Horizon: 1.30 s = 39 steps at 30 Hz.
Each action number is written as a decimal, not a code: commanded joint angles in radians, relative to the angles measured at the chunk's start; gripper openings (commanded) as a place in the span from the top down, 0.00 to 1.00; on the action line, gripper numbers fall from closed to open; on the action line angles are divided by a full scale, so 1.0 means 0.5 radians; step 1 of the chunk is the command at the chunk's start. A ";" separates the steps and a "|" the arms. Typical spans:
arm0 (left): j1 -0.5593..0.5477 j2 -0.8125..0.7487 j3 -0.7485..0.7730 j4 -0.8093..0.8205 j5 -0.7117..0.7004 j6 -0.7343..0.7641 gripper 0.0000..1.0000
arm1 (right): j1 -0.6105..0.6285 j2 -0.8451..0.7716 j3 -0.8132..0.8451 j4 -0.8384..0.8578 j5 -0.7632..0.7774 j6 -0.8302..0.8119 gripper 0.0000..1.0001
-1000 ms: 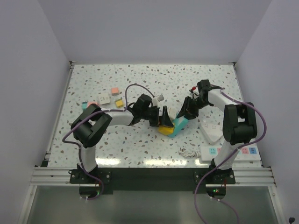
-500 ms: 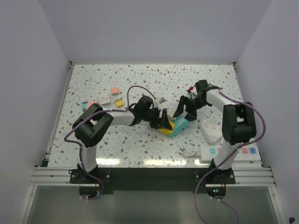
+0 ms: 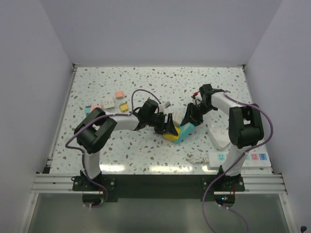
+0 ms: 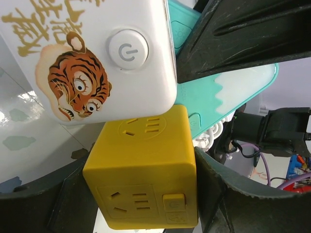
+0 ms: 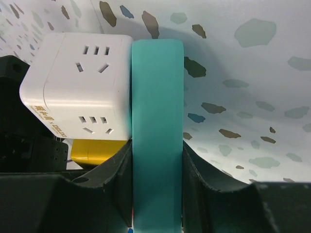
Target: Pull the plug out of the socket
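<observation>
A yellow cube socket [image 3: 170, 134] sits mid-table against a teal power strip [image 3: 185, 131], with a white cube socket [image 3: 179, 118] beside them. My left gripper [image 3: 168, 127] is shut on the yellow cube [image 4: 146, 170], a finger on each side face. The white cube, with a tiger picture [image 4: 92, 58], touches the yellow cube's top in the left wrist view. My right gripper [image 3: 190, 116] is shut on the teal strip [image 5: 157, 141], gripping its broad faces; the white cube [image 5: 80, 92] lies against the strip's left side.
Small coloured adapter cubes [image 3: 109, 101] lie at the left. White power strips [image 3: 219, 136] and a coiled white cable [image 3: 194, 157] lie at the right front.
My right gripper stayed closed on the teal strip, shifting slightly. My left gripper stayed on the yellow cube, shifting slightly.
</observation>
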<state>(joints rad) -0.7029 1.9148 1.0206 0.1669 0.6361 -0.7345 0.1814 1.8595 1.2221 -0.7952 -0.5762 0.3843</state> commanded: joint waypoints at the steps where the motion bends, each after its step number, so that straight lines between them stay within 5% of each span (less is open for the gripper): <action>1: 0.065 -0.209 -0.007 0.188 0.004 0.156 1.00 | 0.070 0.064 0.029 -0.204 0.489 -0.109 1.00; 7: 0.335 -0.479 -0.210 0.399 0.148 0.079 1.00 | 0.067 0.094 0.035 -0.269 1.023 -0.042 1.00; 12: 0.504 -0.623 -0.179 0.240 0.222 0.168 1.00 | 0.070 0.143 0.038 -0.275 1.189 -0.017 1.00; 16: 0.568 -0.682 -0.099 -0.075 0.127 0.312 1.00 | 0.067 0.147 0.056 -0.266 1.156 -0.011 1.00; 18: 0.650 -0.697 -0.063 -0.262 -0.138 0.386 1.00 | 0.067 0.128 0.050 -0.254 1.073 -0.002 1.00; 22: 1.052 -0.636 -0.026 -0.658 -0.443 0.466 1.00 | 0.045 0.055 0.007 -0.186 0.868 0.026 1.00; 31: 1.406 -0.571 0.039 -0.831 -0.701 0.595 1.00 | 0.036 -0.071 -0.051 -0.091 0.628 0.057 1.00; 34: 1.461 -0.547 0.042 -0.886 -0.833 0.598 0.85 | 0.033 -0.059 -0.054 -0.079 0.576 0.063 1.00; 35: 1.464 -0.541 0.042 -0.895 -0.852 0.598 0.67 | 0.033 -0.056 -0.054 -0.073 0.564 0.060 1.00; 39: 1.464 -0.617 -0.032 -0.813 -0.788 0.579 0.28 | 0.036 -0.090 -0.039 -0.054 0.517 0.029 1.00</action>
<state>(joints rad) 0.0196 1.6390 1.0000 -0.2626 0.2489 -0.4587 0.2016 1.8118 1.2320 -0.8516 -0.4114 0.4458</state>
